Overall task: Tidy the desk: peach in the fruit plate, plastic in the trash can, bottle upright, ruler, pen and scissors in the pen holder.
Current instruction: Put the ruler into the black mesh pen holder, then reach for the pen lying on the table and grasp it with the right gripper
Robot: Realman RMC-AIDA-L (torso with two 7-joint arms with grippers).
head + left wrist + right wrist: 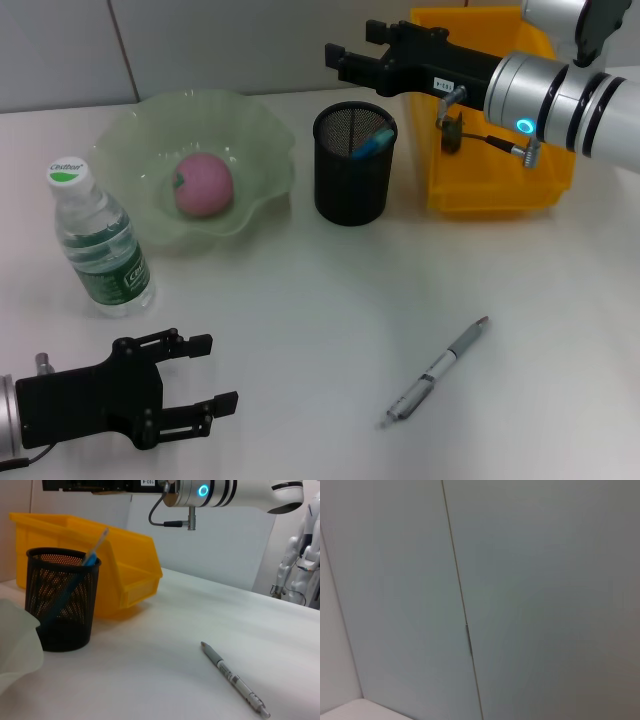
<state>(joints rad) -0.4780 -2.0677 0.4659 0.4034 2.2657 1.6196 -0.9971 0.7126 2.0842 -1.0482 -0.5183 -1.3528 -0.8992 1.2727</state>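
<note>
The pink peach (204, 186) lies in the pale-green fruit plate (255, 130). Left of it the bottle (98, 240) stands upright. The black mesh pen holder (353, 175) (62, 600) holds the light-blue scissors (372, 142) (75, 582) and the clear ruler (101, 537). On the desk (320, 300), front right, lies the grey pen (438, 370) (235, 680). The yellow trash can (500, 150) (125, 560) stands right of the holder. My right gripper (352, 45) hovers open and empty above the holder. My left gripper (208, 375) rests open near the front left edge. Plastic is in view.
A grey panelled wall (520, 580) runs behind the desk and fills the right wrist view. Another white robot (300, 560) stands beyond the desk's far side. Bare tabletop lies between the pen and my left gripper.
</note>
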